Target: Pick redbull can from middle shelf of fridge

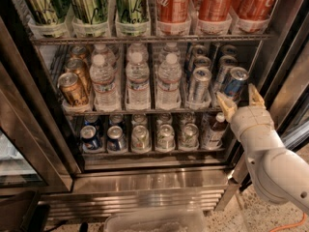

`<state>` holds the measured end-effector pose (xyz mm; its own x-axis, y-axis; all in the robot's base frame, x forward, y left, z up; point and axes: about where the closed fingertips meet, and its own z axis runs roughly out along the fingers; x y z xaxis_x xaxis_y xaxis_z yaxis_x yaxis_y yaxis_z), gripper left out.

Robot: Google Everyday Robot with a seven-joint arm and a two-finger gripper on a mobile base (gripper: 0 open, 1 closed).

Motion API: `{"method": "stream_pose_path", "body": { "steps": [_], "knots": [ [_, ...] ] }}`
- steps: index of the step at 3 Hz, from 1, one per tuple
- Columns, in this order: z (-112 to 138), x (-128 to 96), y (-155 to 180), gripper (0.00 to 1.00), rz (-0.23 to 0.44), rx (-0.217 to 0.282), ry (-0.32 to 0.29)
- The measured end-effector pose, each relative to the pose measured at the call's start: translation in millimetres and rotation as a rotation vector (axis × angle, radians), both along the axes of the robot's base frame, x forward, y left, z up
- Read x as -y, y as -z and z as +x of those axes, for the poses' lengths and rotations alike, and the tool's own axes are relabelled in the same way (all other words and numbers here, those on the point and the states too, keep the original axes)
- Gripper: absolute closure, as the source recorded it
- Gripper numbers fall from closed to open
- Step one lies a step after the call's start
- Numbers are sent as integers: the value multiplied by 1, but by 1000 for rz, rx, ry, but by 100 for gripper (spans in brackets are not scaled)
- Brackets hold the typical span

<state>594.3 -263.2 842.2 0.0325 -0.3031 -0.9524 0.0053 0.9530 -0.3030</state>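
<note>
The fridge (145, 178) stands open before me. Its middle shelf (145, 111) holds gold cans, water bottles and slim cans in clear lane trays. The redbull can (235, 82), blue and silver, stands at the front of the rightmost lane. My gripper (240, 100) is at the right end of this shelf, just below and in front of the redbull can, fingers spread open and pointing up at it. One fingertip (223, 102) is left of the can's base, the other (255, 94) to its right. It holds nothing.
Mostly silver slim cans (199, 83) stand just left of the redbull can. Big green and red cans (169, 4) fill the rack above, short cans (140, 138) and a dark bottle (212, 132) the rack below. The dark door frame (285, 57) is close on the right. A clear bin (154, 221) sits below.
</note>
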Motion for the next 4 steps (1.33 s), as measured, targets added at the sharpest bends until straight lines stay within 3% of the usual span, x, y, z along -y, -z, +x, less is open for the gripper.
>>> {"method": "stream_pose_path", "body": {
  "steps": [2,4],
  "knots": [
    [9,4,-2,33,29,11,19],
    [19,3,1,34,69,-9,14]
  ]
}}
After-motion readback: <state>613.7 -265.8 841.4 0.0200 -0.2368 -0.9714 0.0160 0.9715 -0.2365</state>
